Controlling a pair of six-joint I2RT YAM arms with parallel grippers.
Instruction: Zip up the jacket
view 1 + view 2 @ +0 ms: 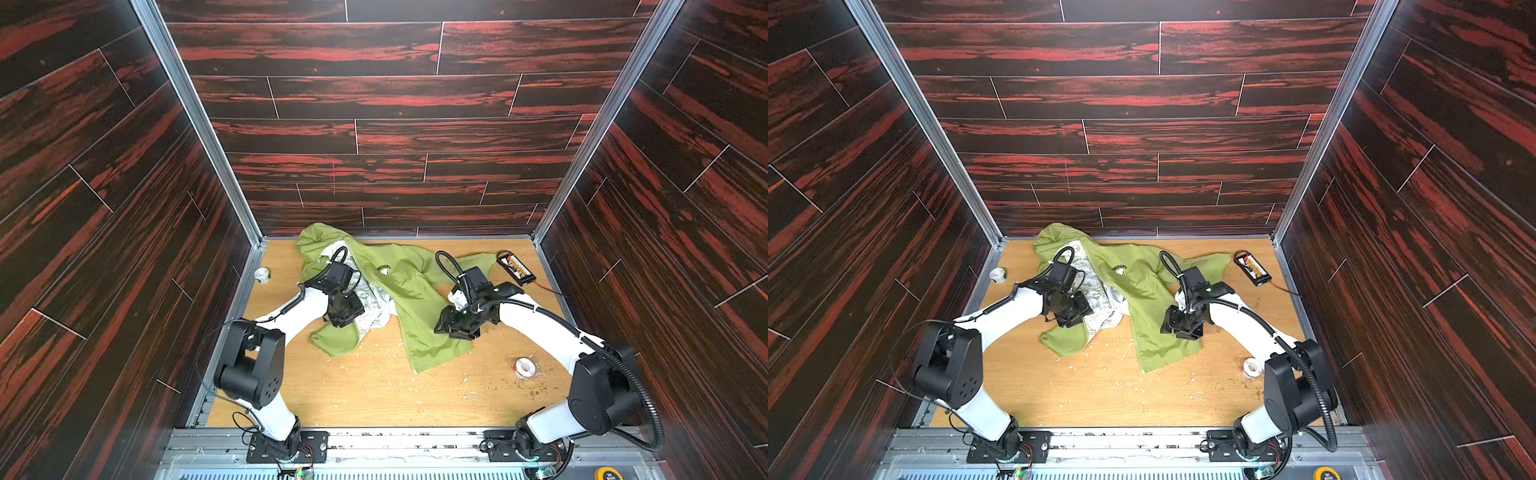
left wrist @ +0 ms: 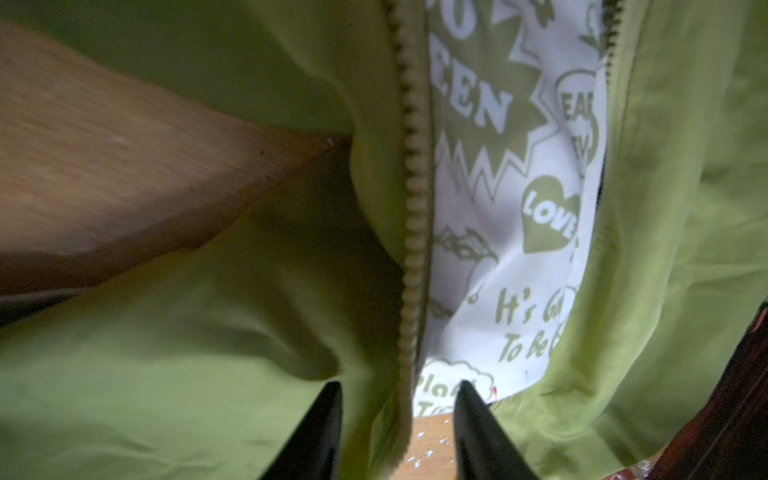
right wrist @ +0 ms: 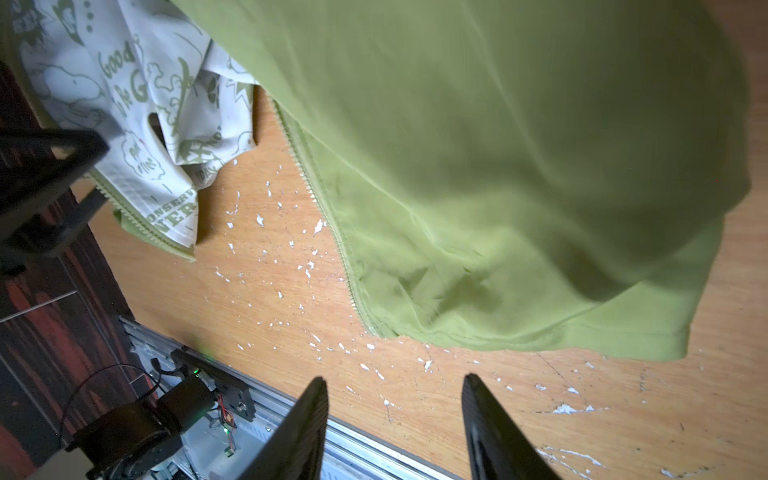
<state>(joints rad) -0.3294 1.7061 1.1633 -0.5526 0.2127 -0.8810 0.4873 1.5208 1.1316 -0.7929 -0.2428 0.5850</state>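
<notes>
The lime-green jacket (image 1: 409,286) (image 1: 1142,291) lies unzipped on the wooden table, its white patterned lining (image 2: 498,232) showing. My left gripper (image 1: 345,319) (image 1: 1074,319) (image 2: 397,386) is low over the left front panel. Its fingers stand apart around that panel's zipper edge (image 2: 413,208), with table showing beside one finger. My right gripper (image 1: 454,330) (image 1: 1180,329) (image 3: 392,378) hovers open and holds nothing, just off the hem of the right front panel, whose zipper edge (image 3: 332,216) runs along the table. No zipper slider shows.
One tape roll (image 1: 262,274) sits at the table's left edge and another (image 1: 524,368) sits front right. A black device with wires (image 1: 515,268) lies back right. White flecks litter the wooden table (image 1: 374,395). Dark panel walls enclose three sides.
</notes>
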